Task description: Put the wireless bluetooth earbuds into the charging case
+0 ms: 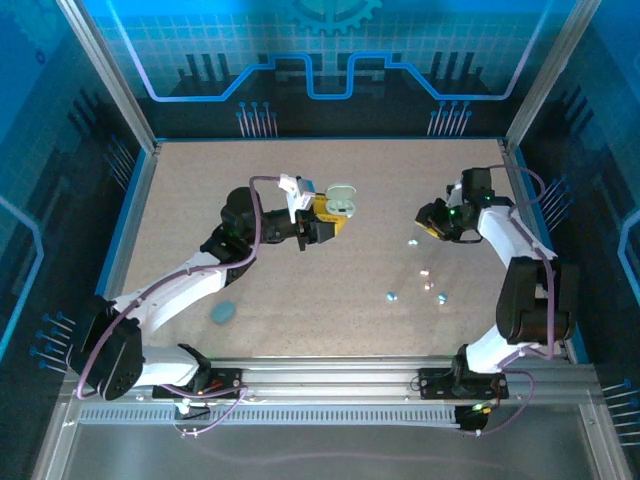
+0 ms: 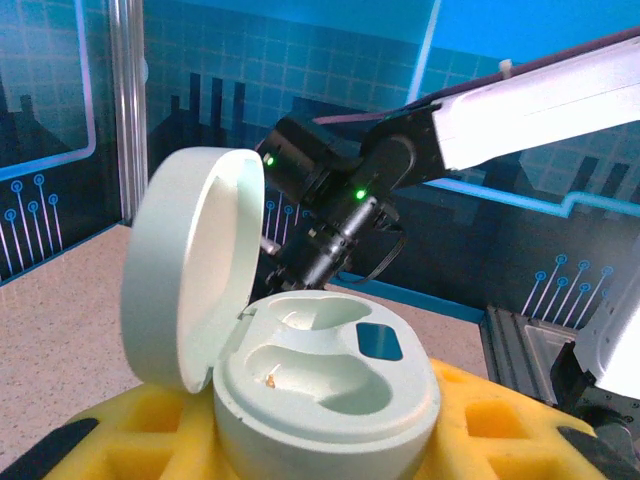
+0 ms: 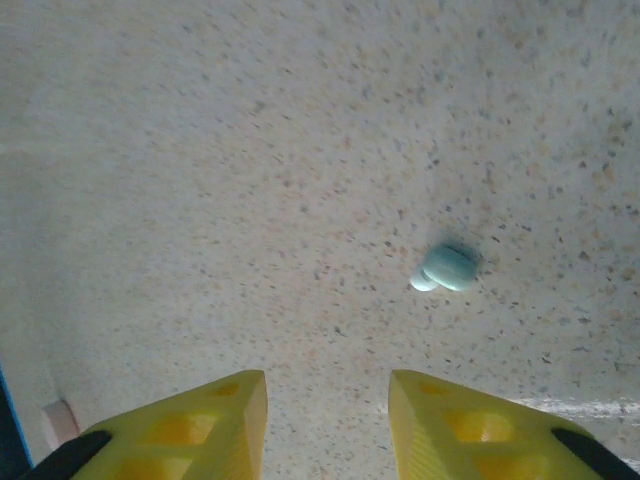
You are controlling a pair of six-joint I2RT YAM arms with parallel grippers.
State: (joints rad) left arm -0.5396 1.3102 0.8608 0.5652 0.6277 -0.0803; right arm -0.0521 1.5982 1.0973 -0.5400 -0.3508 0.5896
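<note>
The speckled bench [image 1: 300,170] takes up most of my overhead feed. My left arm [image 1: 180,290] runs from 7 o'clock up toward the centre. My right arm [image 1: 520,260] climbs the 3 o'clock side and bends in toward the middle.

A closed blue case [image 1: 222,312] lies flat on the bench at about 7 o'clock, just beside the left arm.

The left pincer [image 1: 328,220] is clamped on the pale charging case [image 1: 341,200], a little to 12 o'clock of the bench's centre. Through the left wrist camera I see that case seated between the yellow fingers [image 2: 480,420]. Its lid [image 2: 190,270] is swung up and open at 10 o'clock, the two moulded wells face up, and there is a dark blue patch at 2 o'clock of them.

The right pincer [image 1: 428,222] hangs at about 2 o'clock. In its own camera its fingers [image 3: 200,425] stand apart with only bare bench between them.

The earbuds [image 1: 424,272] lie loose on the bench between 3 and 4 o'clock, scattered and not touching each other. The nearest, a pale blue-green earbud [image 3: 447,268], rests on the bench at 1 o'clock of the gap between the right fingers, clear of both.
</note>
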